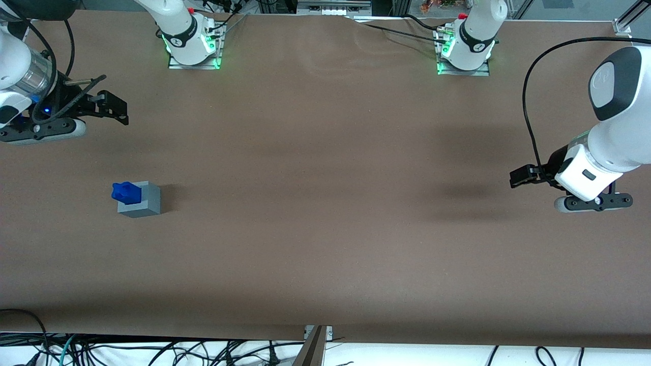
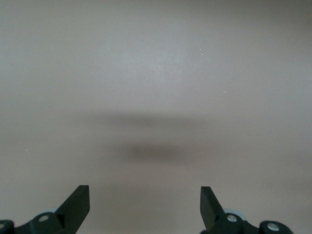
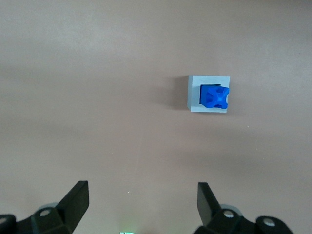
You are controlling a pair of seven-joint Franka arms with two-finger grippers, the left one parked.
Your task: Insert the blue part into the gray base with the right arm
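Toward the working arm's end of the brown counter (image 1: 325, 203), the gray base (image 1: 144, 203) sits with the blue part (image 1: 125, 192) standing in its top recess. Farther from the front camera, the right arm (image 1: 20, 76) holds its gripper (image 1: 114, 109) above the counter's edge, jaws spread wide and empty.

We find the blue part (image 1: 126, 193) sitting in the recess on top of the gray base (image 1: 145, 206), and in the right wrist view the blue part (image 3: 215, 96) fills the base's (image 3: 194, 92) opening. The base rests on the table (image 1: 325, 203) toward the working arm's end. The right arm's gripper (image 1: 114, 109) hangs above the table, farther from the front camera than the base and well apart from it, its fingers (image 3: 78, 197) spread wide with nothing between them.
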